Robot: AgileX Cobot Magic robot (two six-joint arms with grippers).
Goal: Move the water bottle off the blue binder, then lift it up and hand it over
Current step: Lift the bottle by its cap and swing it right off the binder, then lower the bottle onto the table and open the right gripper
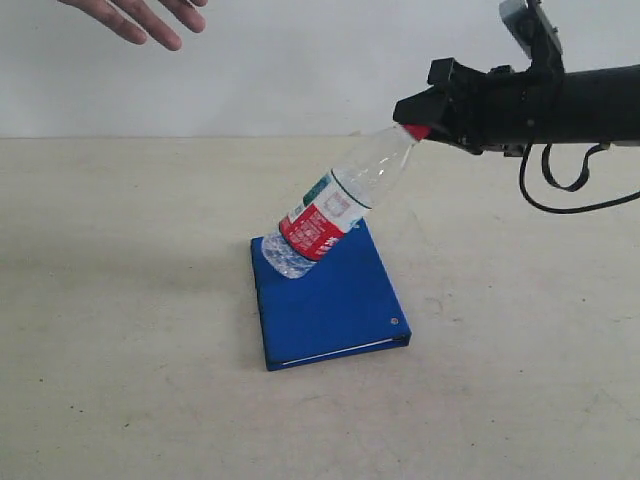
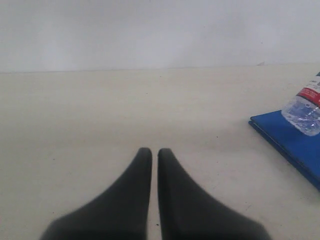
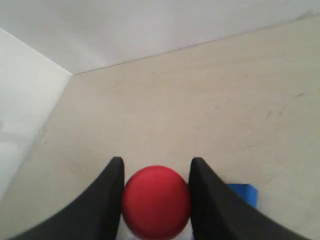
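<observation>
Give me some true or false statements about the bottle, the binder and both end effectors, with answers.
1. The right end effector grips the water bottle by its red cap. True.
2. The water bottle lies flat on the blue binder. False: it is tilted, cap end raised.
3. The left end effector holds the blue binder. False: it is shut on nothing, apart from the binder.
4. A person's hand shows at the exterior view's upper left. True.

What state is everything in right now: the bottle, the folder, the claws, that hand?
water bottle, capped, tilted, base low over the binder's corner.
blue binder, closed, flat on the table.
right gripper, shut on the bottle's red cap.
left gripper, shut, empty.
person's hand, open, above the table.
</observation>
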